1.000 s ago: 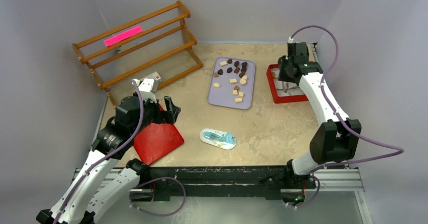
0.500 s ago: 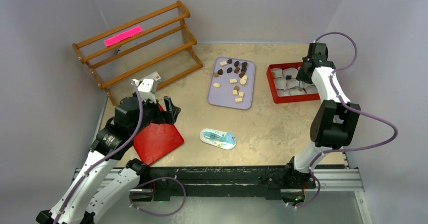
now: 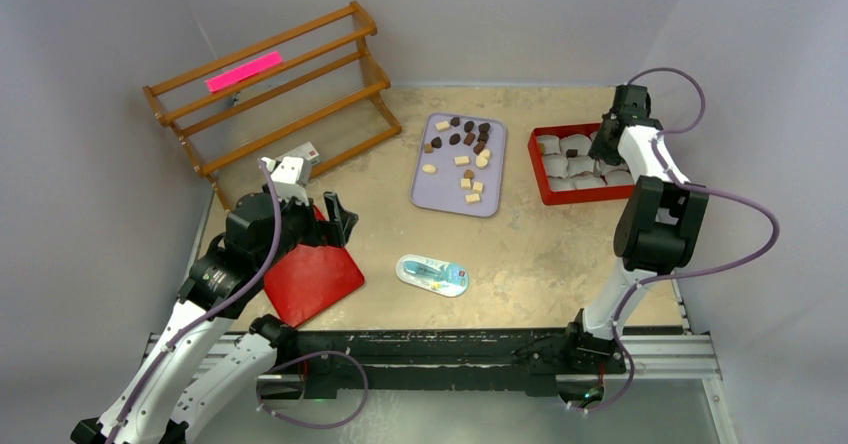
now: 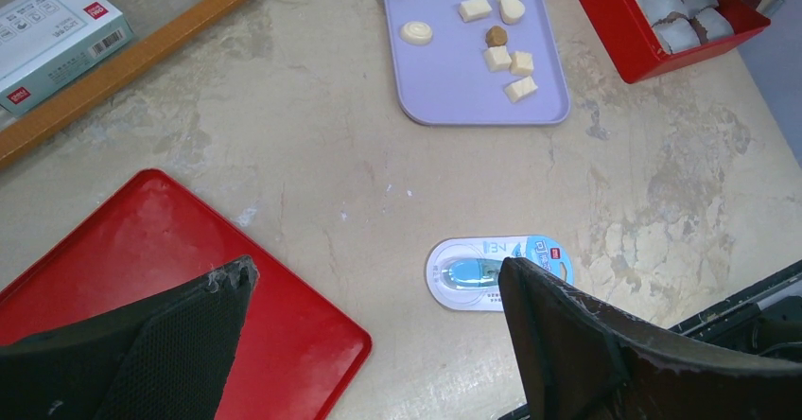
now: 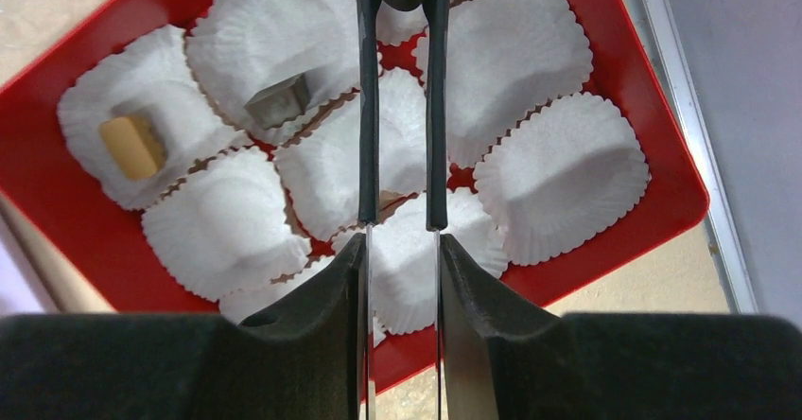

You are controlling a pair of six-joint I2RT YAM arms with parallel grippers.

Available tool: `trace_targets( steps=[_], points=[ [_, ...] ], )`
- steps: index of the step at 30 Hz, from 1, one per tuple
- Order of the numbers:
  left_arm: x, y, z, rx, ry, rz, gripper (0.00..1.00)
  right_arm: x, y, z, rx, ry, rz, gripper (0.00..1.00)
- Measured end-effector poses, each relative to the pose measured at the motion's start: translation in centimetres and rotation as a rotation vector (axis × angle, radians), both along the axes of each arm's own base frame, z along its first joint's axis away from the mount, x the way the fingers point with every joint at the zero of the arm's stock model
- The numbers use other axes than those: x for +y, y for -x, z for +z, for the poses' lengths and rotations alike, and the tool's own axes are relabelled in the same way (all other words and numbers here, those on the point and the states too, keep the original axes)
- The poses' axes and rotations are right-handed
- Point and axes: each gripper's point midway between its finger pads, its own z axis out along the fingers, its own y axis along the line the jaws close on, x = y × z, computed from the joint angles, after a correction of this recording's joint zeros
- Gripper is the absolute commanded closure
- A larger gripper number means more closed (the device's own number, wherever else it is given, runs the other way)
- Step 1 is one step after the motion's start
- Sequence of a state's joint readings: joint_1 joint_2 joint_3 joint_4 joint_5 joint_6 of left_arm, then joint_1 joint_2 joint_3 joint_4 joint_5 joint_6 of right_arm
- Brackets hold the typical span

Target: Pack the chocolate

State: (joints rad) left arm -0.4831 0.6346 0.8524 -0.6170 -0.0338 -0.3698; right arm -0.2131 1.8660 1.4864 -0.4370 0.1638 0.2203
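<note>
- Top view: chocolate (image 3: 462, 160) loose on tray (image 3: 437, 192) at the back middle of table (image 3: 540, 254), well apart from both grippers. Roughly eighteen pieces, dark and cream mixed, too small for a sure count. One dark piece (image 3: 572, 152) in box (image 3: 575, 196).
- Left gripper (image 3: 338, 219) above the edge of lid (image 3: 310, 279), near-left. Right gripper (image 3: 603, 149) over the box's right side, close to the table's right edge. One packet (image 3: 432, 275) in front, one rack (image 3: 270, 94) back-left. Bare table between tray and box, and between tray and packet.
- Left wrist: jaws spread wide, gripping nothing. About twelve pieces in sight on the tray, far ahead of the fingers (image 4: 170, 344). Packet just beside the right finger.
- Right wrist: jaws drawn nearly together above cups (image 5: 563, 179). Dark shape between the tips at the top edge; cannot tell whether a gripped piece. Two filled cups off to the left, one with a tan piece (image 5: 132, 146), one with a dark piece. About nine cups, touching, filling the box.
</note>
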Motion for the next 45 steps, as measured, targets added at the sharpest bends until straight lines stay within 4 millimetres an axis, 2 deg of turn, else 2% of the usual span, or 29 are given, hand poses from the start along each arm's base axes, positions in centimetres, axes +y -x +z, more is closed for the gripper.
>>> trace_targets(
  steps=[6, 16, 22, 30, 38, 43, 45],
  points=[
    [0.0, 0.0, 0.0, 0.0, 0.0, 0.0, 0.0, -0.8, 0.1, -1.2, 0.026, -0.004, -0.014, 0.61],
    [0.0, 0.0, 0.0, 0.001, -0.001, 0.0, 0.0, -0.9, -0.2, -1.0, 0.01, 0.001, -0.007, 0.6],
    [0.0, 0.0, 0.0, 0.001, -0.001, 0.0, 0.0, -0.9, -0.3, 0.6, -0.031, 0.009, -0.007, 0.6],
    [0.0, 0.0, -0.1, 0.002, -0.001, 0.0, 0.0, -0.1, 1.2, 4.0, -0.102, 0.007, 0.007, 0.62],
    [0.0, 0.0, -0.1, 0.002, -0.001, 0.0, 0.0, 3.4, 3.0, 5.3, -0.139, -0.057, 0.095, 0.61],
    [0.0, 0.0, -0.1, 0.002, -0.001, 0.0, 0.0, 8.0, 4.2, 5.9, -0.148, -0.076, 0.205, 0.61],
    [0.0, 0.0, -0.1, 0.002, -0.001, 0.0, 0.0, 10.6, 4.6, 6.5, -0.161, -0.08, 0.271, 0.62]
  ],
)
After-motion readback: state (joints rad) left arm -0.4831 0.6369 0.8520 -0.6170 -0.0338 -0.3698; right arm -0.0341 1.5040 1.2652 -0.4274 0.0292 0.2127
